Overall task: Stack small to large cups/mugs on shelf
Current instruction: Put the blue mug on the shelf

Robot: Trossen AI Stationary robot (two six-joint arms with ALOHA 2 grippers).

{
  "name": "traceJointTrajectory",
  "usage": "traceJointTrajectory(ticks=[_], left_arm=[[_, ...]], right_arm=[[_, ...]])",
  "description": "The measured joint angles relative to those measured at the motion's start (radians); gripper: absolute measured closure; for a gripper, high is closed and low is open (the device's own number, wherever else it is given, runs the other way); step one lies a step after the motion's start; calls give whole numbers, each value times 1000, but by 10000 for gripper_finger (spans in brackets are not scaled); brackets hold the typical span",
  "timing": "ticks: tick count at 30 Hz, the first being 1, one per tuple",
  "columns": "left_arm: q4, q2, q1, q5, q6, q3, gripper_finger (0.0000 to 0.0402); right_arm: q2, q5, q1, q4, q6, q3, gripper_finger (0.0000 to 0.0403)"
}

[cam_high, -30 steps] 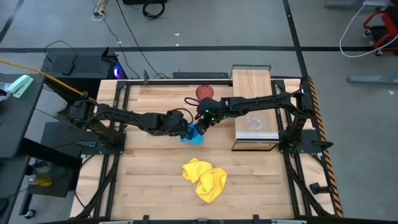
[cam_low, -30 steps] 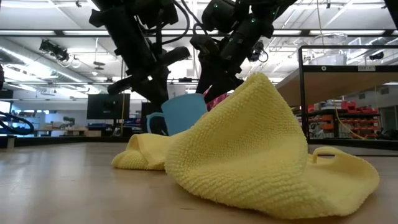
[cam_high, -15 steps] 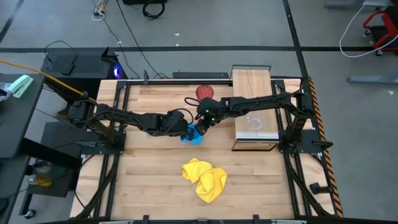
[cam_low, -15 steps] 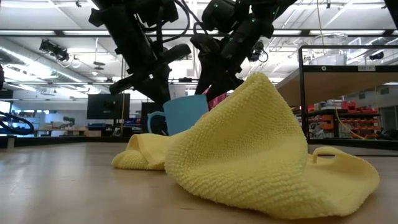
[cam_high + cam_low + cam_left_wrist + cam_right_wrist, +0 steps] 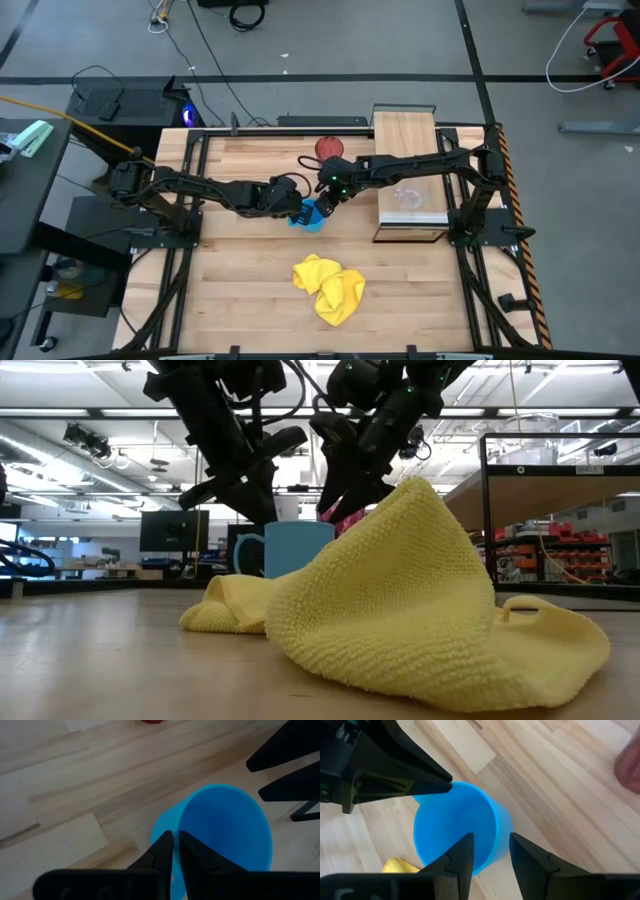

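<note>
Barely shifted: bright blue handled mug (image 5: 311,217) now upright. L gripper (image 5: 175,851) pinches rim to steady; R gripper (image 5: 490,851) straddles wall, unclosed.

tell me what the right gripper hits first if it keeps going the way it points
Most likely the blue mug: the right gripper is open and straddles its rim, one finger inside. The left gripper pinches the opposite rim.

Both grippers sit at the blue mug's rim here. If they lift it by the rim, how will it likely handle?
The blue mug looks rigid, so its wall should hold shape under the left gripper pinching the rim. It appears empty, so probably light. Held at one rim point, it may swing or tilt, with the right gripper straddling the opposite wall.
</note>
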Motion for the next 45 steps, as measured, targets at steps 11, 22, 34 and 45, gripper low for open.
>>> traceJointTrajectory(ticks=[11,22,34,45], left_arm=[[-4,0,0,0,18,0,359],[-5,0,0,0,26,-1,360],[-9,0,-9,2,18,-1,357],[-27,-56,-9,-19,31,-1,350]], right_arm=[[0,0,6,-8,15,0,270],[1,1,10,-13,9,0,270],[1,0,18,-12,-19,0,270],[-16,-15,17,25,-2,0,270]])
